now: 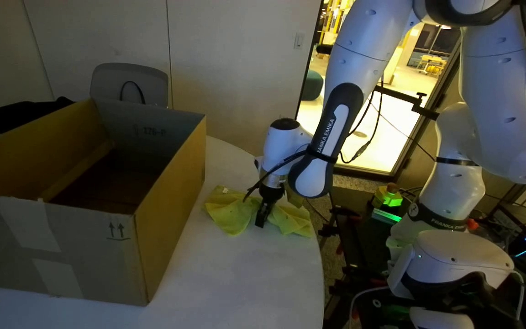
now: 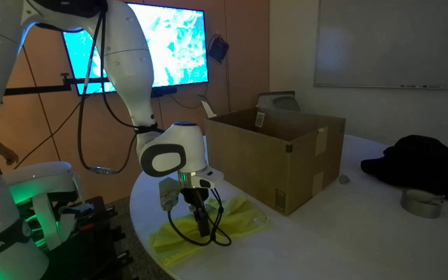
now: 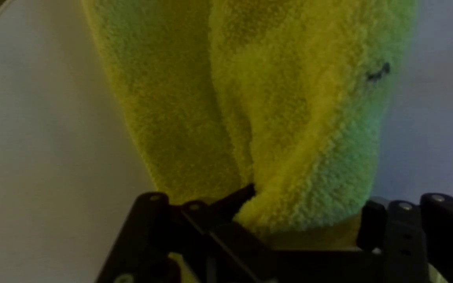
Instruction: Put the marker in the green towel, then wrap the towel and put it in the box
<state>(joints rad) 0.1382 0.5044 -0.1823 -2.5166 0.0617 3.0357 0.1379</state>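
Observation:
The green towel (image 1: 231,214) lies crumpled on the white table and is gathered at its middle; it also shows in an exterior view (image 2: 239,216) and the wrist view (image 3: 289,118). My gripper (image 1: 261,219) points down onto it, with its fingers on both sides of a thick fold. In the wrist view the gripper (image 3: 309,208) is closing on this bunched fold. The marker does not show; a small dark mark is on the cloth. The box (image 1: 171,214) stands beside the towel, top open; it also shows in an exterior view (image 2: 247,155).
The round table's edge (image 1: 321,278) passes close to the towel. In an exterior view a roll of tape (image 2: 421,204) and a black cloth (image 2: 418,167) lie beyond the box. A cable (image 2: 220,217) hangs by the gripper. A chair (image 1: 130,84) stands behind the box.

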